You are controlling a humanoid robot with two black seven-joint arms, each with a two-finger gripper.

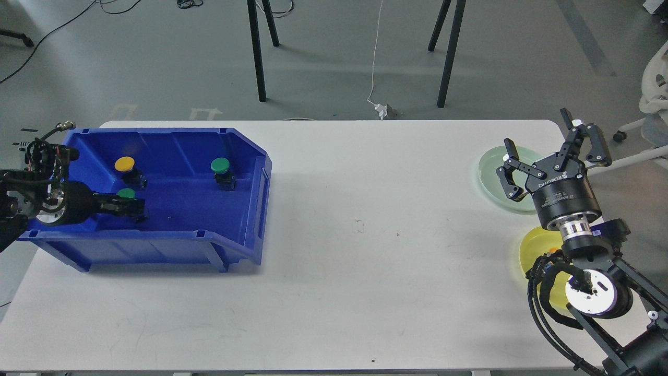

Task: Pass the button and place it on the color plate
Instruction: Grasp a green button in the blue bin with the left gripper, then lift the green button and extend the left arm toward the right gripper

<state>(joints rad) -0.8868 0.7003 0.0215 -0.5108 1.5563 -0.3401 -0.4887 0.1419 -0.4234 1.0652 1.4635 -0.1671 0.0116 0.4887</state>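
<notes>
**Left arm in bin, right arm waiting over plates**

Left arm enters from the table's left edge and reaches sideways into the blue bin [245,172]. Left gripper [128,206] sits low inside, at the near green button [126,194]; fingers dark and bunched, cannot tell whether they are closed on it or how wide they stand.

Right arm rises from the near right corner, wrist tilted up and away. Right gripper [543,156] wide open, fingers spread, nothing held, above the right edge of the table.

Bin sits at the far left corner, open front facing the table's middle. Contents: three buttons, each on a black base. One yellow button [124,164] toward the bin's back left; far green button [220,166] toward its right side; the near green one by the left gripper.

Plates: two, along the right edge. Pale green plate [490,164] farther back, partly behind the right gripper. Yellow plate [532,250] nearer, mostly hidden by the right arm.
</notes>
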